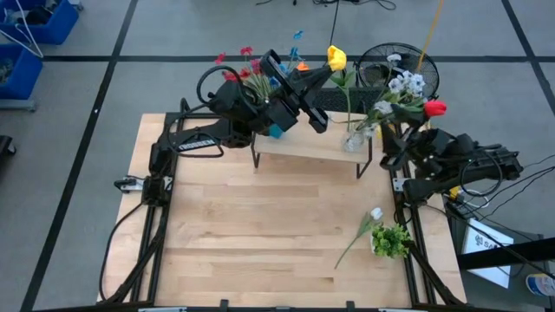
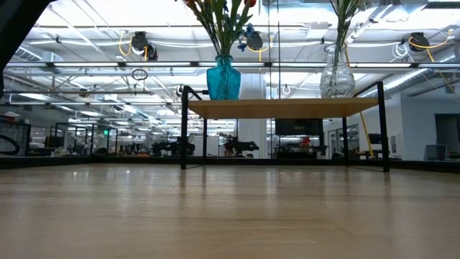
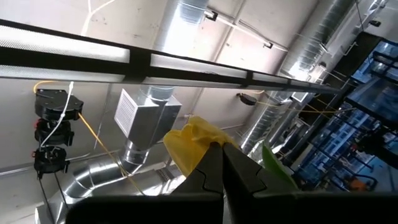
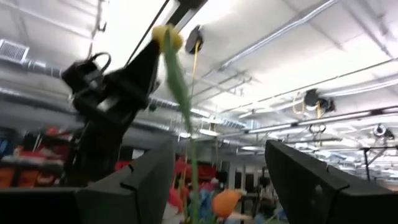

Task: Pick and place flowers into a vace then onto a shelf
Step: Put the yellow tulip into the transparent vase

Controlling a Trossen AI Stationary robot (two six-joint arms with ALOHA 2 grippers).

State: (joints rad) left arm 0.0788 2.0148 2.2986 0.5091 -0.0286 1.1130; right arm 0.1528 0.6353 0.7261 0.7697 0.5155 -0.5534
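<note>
The left tool [image 1: 333, 73] reached over the shelf [image 1: 299, 145] at the far side of the bench [image 1: 260, 234], its fingers pinched tight just beside the yellow flower [image 1: 336, 58], whose stem ran down into the clear vase [image 1: 354, 139] on the shelf's right end. Whether it truly gripped the stem could not be told. A blue vase [image 2: 223, 78] of flowers [image 1: 245, 65] stood on the shelf's left end. The right tool [image 1: 392, 146] sat spread wide just beside the clear vase, holding nothing. A white flower [image 1: 375, 214] and a leafy clump [image 1: 392, 240] lay on the bench near its right edge.
</note>
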